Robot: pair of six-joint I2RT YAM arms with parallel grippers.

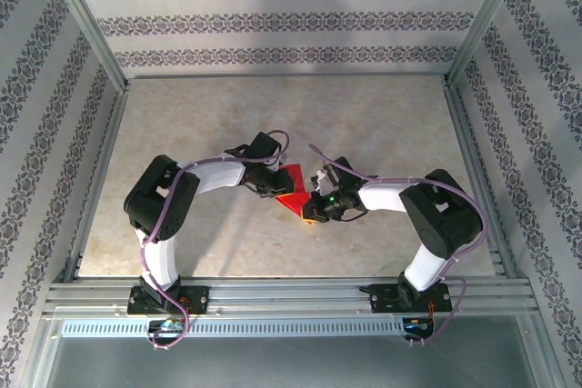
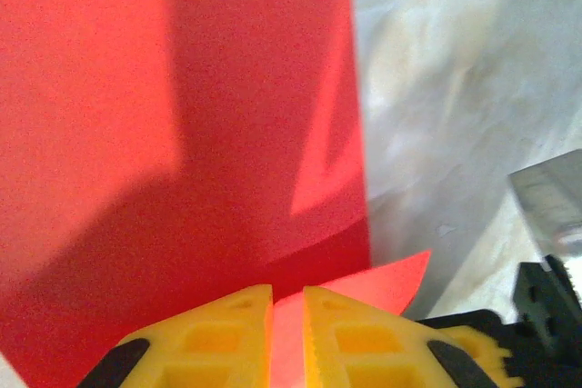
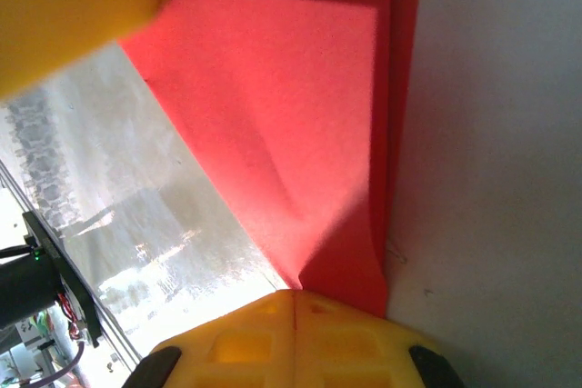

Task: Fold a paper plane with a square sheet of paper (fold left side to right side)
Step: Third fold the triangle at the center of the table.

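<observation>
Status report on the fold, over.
Left gripper jaws a sliver apart, red paper in the gap, grip unclear. Right gripper shut on the paper's corner. Sheet partly folded, layers overlapping, no dart yet. Nothing in the way.

- Red paper sheet, folded to a triangular outline, lies at the middle of the table.
- Left gripper meets its left edge; right gripper meets its near right corner.
- Left arm and right arm bend inward.
- Patterned walls enclose the table.
</observation>
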